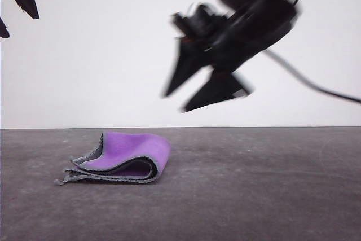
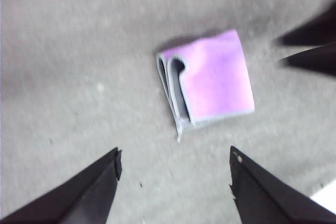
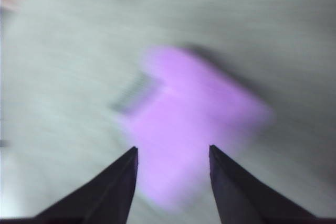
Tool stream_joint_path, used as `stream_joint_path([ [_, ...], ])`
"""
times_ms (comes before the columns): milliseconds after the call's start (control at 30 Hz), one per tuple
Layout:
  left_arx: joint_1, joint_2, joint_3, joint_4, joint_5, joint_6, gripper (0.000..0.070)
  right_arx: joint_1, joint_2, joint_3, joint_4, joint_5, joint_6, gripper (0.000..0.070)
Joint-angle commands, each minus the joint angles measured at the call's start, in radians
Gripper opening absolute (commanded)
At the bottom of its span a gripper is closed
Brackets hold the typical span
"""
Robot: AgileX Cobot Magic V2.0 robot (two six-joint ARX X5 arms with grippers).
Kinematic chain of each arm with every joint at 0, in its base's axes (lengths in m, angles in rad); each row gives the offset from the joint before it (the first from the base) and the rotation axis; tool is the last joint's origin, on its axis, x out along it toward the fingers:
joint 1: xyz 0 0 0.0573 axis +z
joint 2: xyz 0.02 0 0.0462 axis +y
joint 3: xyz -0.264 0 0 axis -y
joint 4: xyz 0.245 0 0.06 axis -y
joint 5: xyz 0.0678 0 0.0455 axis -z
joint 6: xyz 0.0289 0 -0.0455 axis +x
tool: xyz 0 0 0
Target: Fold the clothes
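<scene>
Purple folded cloth shows grey layers.

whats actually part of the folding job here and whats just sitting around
Part of the job:
- the cloth, lying folded on the table, purple face out, grey stitched edge showing
- the right gripper, open and raised above the cloth
- the left gripper, open, holding nothing

Just there:
- the grey table, which the cloth rests on
- the black cable trailing from the right arm

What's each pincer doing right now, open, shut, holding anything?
Left pincer: open, holding nothing.
Right pincer: open, holding nothing, above the folded purple cloth.
</scene>
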Motion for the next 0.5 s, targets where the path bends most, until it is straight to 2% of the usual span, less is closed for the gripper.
stream_joint_path([
  [0,-0.001,0.006,0.013,0.011,-0.002,0.000,0.0395,-0.011,-0.056,0.018,-0.106,0.105,-0.182,0.0274],
  [100,-0.001,0.006,0.013,0.014,-0.002,0.000,0.0395,-0.064,-0.170,0.015,-0.200,0.229,-0.231,0.0274],
  [167,0.001,0.006,0.013,0.015,-0.002,0.000,0.0395,-0.116,-0.240,0.011,-0.232,0.268,-0.243,0.0274],
  [467,0.012,0.006,0.013,0.016,-0.002,0.000,0.0395,-0.392,-0.444,0.006,-0.391,0.274,-0.327,0.0274],
])
